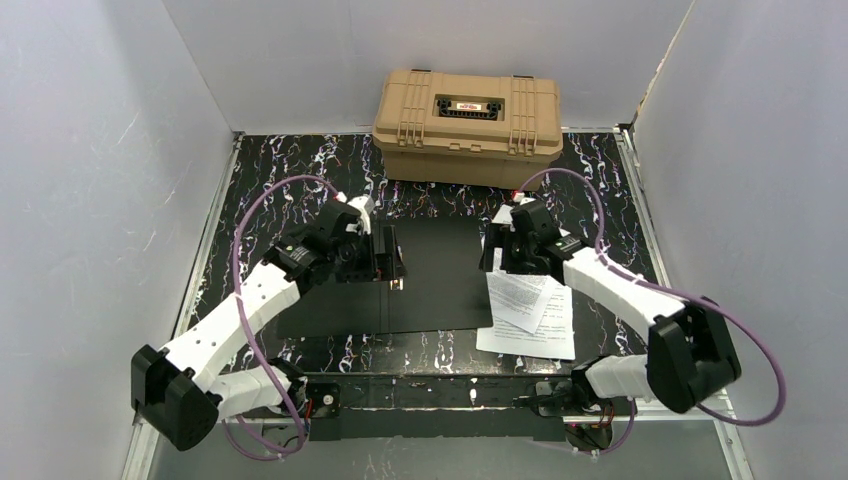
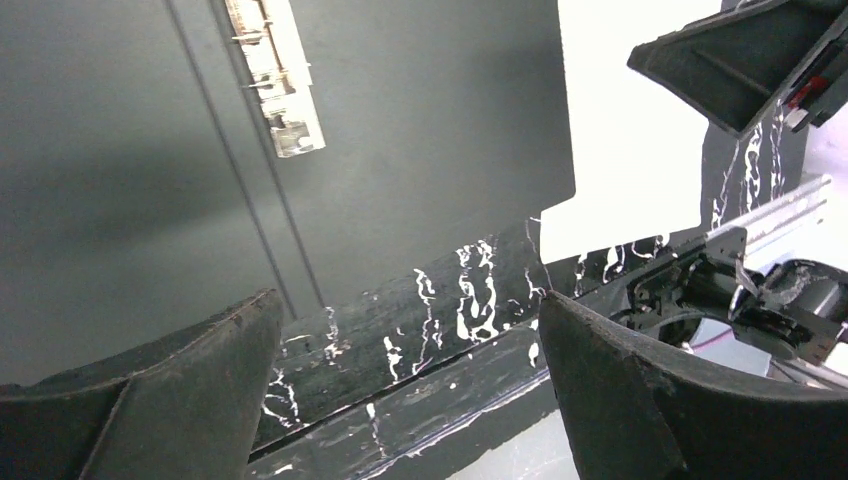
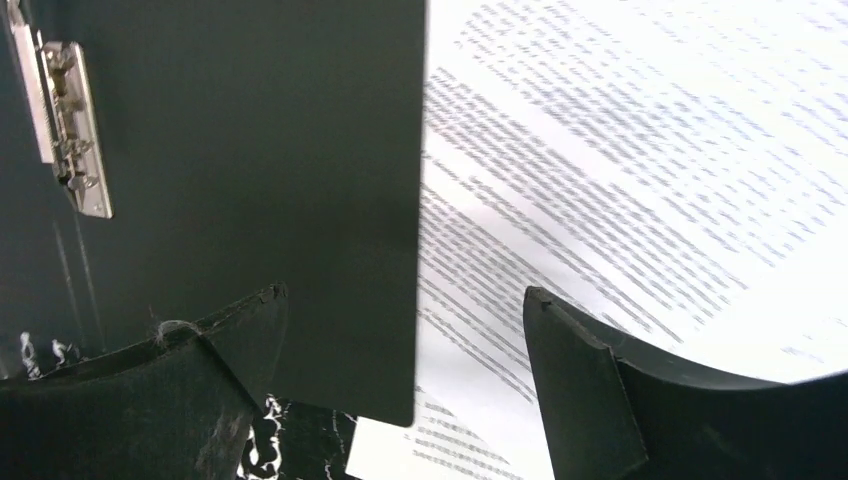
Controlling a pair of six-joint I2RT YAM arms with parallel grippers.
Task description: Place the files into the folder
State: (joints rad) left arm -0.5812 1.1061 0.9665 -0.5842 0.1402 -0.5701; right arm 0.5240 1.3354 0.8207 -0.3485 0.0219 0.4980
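At the near right: files (image 1: pixel 530 318), loose white sheets on the table (image 1: pixel 300 170), meeting the folder's right edge.
Folder (image 1: pixel 440 275): lying open mid-table, black inside up.
Left gripper (image 1: pixel 392 256): above the folder's left half, fingers released, empty.
Right gripper (image 1: pixel 497 248): over folder edge and files, fingers spread, empty.
Case (image 1: pixel 467 125): tan, shut, far edge.

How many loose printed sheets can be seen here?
2 clearly: one sheet flat on the table right of the open folder, a second sheet skewed on top of it under the right gripper. A white corner beyond the gripper may be a third.
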